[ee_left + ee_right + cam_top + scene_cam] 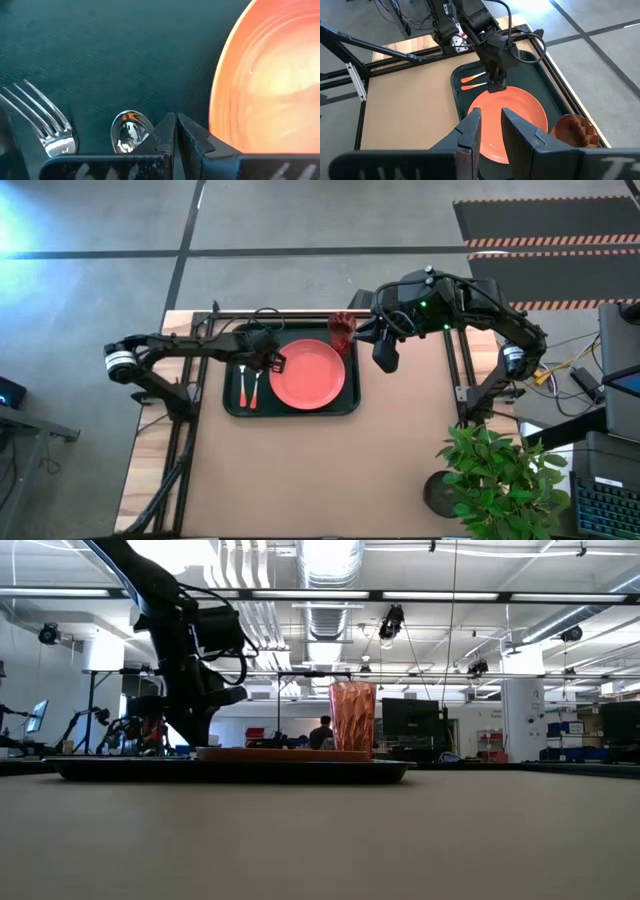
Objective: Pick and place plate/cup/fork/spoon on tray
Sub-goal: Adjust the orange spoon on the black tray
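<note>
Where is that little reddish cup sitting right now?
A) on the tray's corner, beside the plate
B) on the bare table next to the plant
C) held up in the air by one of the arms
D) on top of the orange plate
A: in the high view the cup stands at the far right corner of the tray, just off the rim of the plate, with no gripper around it.

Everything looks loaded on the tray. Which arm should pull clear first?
Probably left: the left gripper sits low over the tray, fingers closed, beside the spoon and plate. The right gripper already hangs off-tray.
</note>
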Available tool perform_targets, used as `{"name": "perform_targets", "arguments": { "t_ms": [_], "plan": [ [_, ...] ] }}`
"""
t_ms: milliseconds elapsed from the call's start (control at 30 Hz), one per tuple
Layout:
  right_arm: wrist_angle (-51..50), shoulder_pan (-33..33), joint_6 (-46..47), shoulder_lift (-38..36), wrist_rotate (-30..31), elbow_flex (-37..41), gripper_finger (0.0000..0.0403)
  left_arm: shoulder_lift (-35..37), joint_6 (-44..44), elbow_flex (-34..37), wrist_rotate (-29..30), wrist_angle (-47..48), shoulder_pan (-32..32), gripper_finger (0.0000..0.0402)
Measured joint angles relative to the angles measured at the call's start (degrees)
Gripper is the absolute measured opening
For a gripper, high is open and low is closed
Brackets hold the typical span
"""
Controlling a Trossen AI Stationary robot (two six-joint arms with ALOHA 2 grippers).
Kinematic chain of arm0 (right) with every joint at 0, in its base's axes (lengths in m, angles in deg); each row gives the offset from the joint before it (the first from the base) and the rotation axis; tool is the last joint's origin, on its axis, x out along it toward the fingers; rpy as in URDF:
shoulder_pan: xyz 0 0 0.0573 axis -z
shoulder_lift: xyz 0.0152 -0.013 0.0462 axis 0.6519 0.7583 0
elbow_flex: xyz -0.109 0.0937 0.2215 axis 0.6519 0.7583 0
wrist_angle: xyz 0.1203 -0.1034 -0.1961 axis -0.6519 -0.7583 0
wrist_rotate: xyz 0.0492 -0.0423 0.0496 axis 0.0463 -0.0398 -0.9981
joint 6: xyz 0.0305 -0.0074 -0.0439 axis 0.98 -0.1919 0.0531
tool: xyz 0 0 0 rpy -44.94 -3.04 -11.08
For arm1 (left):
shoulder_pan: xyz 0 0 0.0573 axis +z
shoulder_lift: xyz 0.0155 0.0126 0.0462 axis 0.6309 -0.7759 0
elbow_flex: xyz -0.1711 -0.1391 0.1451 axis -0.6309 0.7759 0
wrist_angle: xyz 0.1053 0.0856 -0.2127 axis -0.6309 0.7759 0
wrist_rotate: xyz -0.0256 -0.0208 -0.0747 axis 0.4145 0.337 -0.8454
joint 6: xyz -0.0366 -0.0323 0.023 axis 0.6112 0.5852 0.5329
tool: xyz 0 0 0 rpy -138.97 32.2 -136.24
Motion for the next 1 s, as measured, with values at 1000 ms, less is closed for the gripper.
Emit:
{"name": "perform_targets", "arguments": {
  "t_ms": [1000],
  "plan": [
    [-0.35,0.0,-0.17,0.0,0.03,0.0,0.0066,-2.64,0.04,-0.21,-0.06,6.01,0.07,0.0]
  ]
}}
